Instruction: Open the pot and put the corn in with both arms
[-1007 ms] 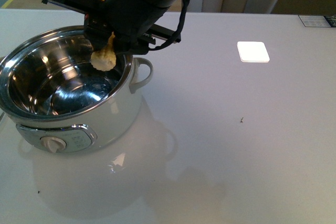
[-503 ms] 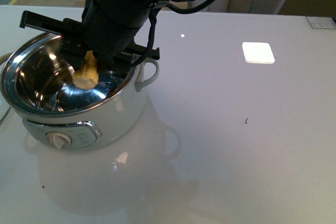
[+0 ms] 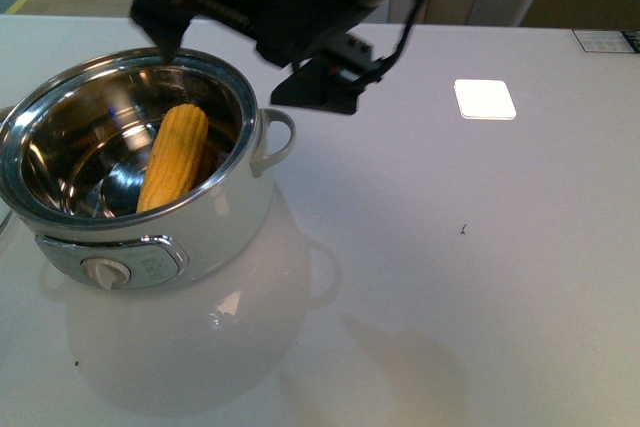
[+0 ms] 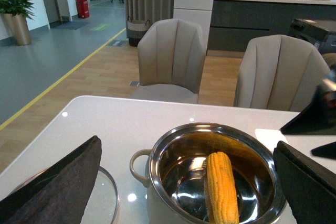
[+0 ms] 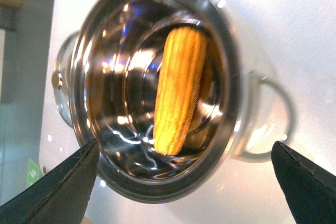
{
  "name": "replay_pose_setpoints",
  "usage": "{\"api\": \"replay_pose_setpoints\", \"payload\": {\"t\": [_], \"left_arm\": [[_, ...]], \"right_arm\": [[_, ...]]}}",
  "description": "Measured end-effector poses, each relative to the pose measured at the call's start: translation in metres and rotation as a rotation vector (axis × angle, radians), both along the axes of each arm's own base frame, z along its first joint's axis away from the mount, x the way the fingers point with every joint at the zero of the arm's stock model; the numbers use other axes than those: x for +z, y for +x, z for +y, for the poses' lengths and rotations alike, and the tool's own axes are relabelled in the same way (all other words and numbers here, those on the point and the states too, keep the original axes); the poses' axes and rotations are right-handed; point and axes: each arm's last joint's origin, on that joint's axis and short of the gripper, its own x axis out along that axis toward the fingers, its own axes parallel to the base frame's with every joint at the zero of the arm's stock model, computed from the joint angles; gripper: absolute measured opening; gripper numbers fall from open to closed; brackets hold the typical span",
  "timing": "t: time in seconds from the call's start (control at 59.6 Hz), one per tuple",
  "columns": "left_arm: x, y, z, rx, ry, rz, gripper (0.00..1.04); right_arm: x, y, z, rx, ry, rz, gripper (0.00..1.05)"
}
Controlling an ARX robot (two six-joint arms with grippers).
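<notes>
One ribbed yellow corn (image 3: 173, 156) lying loose in one round steel-lined white pot (image 3: 225, 217) near table (image 3: 480, 277) left edge; both claws wide, empty.

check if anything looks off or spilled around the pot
Nothing stands out. The corn lies whole inside the pot, leaning against the steel wall. The pot sits upright on the white table, with no spill around it. A glass lid lies flat beside the pot. Both wrist views show their jaws open and empty.
</notes>
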Motion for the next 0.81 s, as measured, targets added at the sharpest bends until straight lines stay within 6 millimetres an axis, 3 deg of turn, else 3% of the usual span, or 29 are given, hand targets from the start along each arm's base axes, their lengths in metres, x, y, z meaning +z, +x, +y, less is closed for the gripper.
{"api": "replay_pose_setpoints", "payload": {"t": [0.117, 0.218, 0.302, 0.403, 0.52, 0.654, 0.806], "left_arm": [[0.000, 0.000, 0.000, 0.000, 0.000, 0.000, 0.98], [0.000, 0.000, 0.000, 0.000, 0.000, 0.000, 0.98], [0.000, 0.000, 0.000, 0.000, 0.000, 0.000, 0.98], [0.000, 0.000, 0.000, 0.000, 0.000, 0.000, 0.98], [0.000, 0.000, 0.000, 0.000, 0.000, 0.000, 0.98], [0.000, 0.000, 0.000, -0.001, 0.000, 0.000, 0.98], [0.000, 0.000, 0.000, 0.000, 0.000, 0.000, 0.98]], "right_arm": [[0.024, -0.007, -0.049, -0.095, 0.039, -0.075, 0.96], [0.041, -0.025, -0.100, -0.189, 0.014, -0.156, 0.96], [0.053, -0.058, -0.156, -0.290, -0.078, -0.267, 0.96], [0.056, -0.096, -0.192, -0.301, -0.163, -0.352, 0.96], [0.053, -0.126, -0.214, -0.303, -0.238, -0.406, 0.96], [0.040, -0.143, -0.223, -0.511, -0.385, -0.808, 0.73], [0.037, -0.163, -0.230, -0.547, -0.378, -0.954, 0.50]]}}
